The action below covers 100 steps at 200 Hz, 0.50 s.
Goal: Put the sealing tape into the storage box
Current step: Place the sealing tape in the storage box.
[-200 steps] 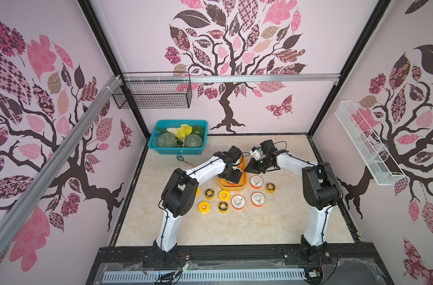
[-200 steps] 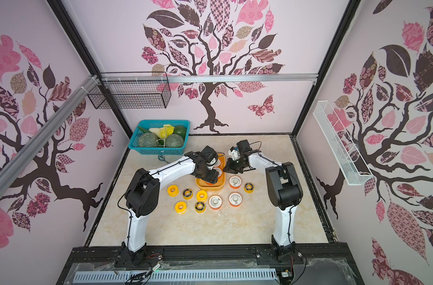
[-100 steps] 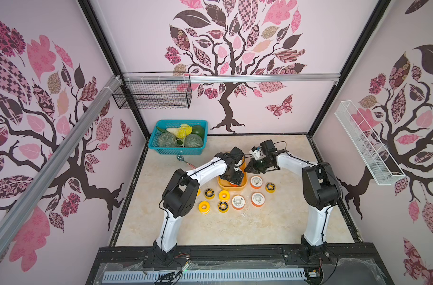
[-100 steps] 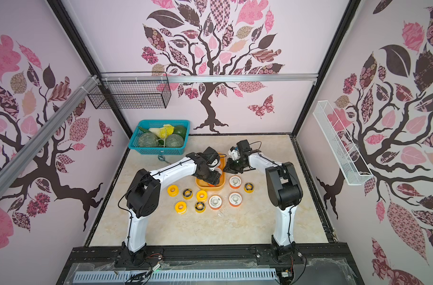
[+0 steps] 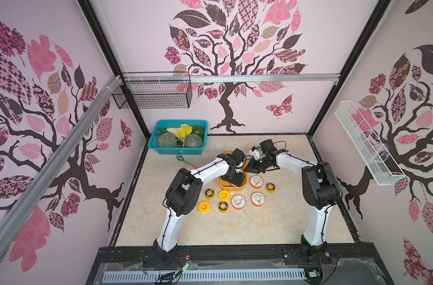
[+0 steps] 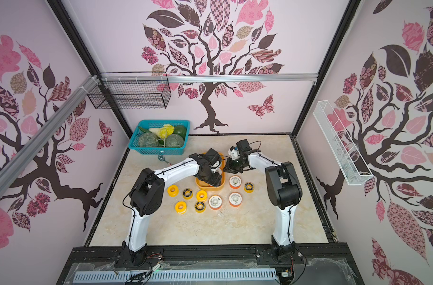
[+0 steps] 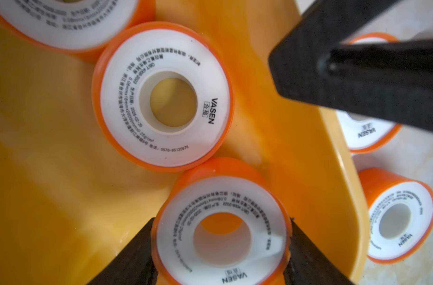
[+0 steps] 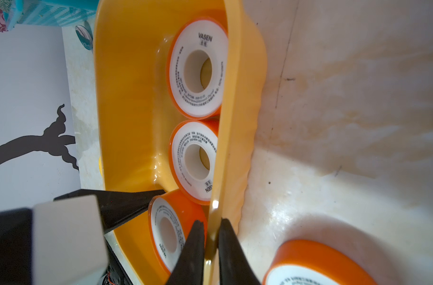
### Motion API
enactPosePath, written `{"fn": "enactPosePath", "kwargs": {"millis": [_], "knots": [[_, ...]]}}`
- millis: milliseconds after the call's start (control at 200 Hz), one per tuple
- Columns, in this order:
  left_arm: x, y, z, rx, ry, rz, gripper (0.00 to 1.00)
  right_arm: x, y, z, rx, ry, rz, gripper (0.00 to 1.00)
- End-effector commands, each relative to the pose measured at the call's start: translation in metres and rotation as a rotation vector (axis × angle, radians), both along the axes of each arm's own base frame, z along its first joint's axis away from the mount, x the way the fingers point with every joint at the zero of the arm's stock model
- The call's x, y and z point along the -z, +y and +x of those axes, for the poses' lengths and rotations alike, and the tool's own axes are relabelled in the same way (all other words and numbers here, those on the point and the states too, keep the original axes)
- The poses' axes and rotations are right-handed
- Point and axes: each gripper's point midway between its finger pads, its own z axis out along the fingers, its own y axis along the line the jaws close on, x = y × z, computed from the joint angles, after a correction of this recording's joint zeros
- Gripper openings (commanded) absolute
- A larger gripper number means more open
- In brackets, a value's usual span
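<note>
The orange-yellow storage box (image 5: 231,189) (image 6: 205,188) sits mid-table. Inside it my left gripper (image 7: 221,246) is shut on an orange sealing tape roll (image 7: 221,237), one black finger against each side. Two more rolls (image 7: 162,98) (image 7: 62,22) lie flat in the box beside it. My right gripper (image 8: 211,246) is shut on the box's rim (image 8: 225,138), one finger inside and one outside. In both top views the two grippers meet over the box, left (image 5: 235,181) and right (image 5: 247,170). Several loose rolls lie in front, orange-white (image 5: 257,199) and yellow (image 5: 204,206).
A teal basket (image 5: 178,137) of melons stands at the back left, with a metal spoon (image 5: 183,159) before it. A black wire basket (image 5: 152,93) hangs on the back wall and a white wire shelf (image 5: 365,145) on the right wall.
</note>
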Motion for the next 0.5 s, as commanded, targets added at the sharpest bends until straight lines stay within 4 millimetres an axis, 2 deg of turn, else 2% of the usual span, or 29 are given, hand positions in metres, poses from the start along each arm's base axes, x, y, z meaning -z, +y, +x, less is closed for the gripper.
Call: {"fn": "enactPosePath", "kwargs": {"millis": [0,250,400,495], "knots": [[-0.008,-0.009,0.004,0.016,-0.016,-0.031,0.76,-0.001,0.005,0.005,-0.006,-0.001,0.002,0.16],[-0.021,-0.013,0.004,0.030,-0.045,-0.066,0.87,0.000,0.005,0.005,-0.005,0.001,-0.002,0.16],[-0.027,-0.012,0.005,0.023,-0.061,-0.070,0.88,-0.001,0.004,0.004,-0.005,0.000,-0.003,0.16],[-0.035,-0.005,0.008,-0.008,-0.096,-0.059,0.87,-0.001,0.004,0.004,-0.006,0.000,-0.005,0.16]]}}
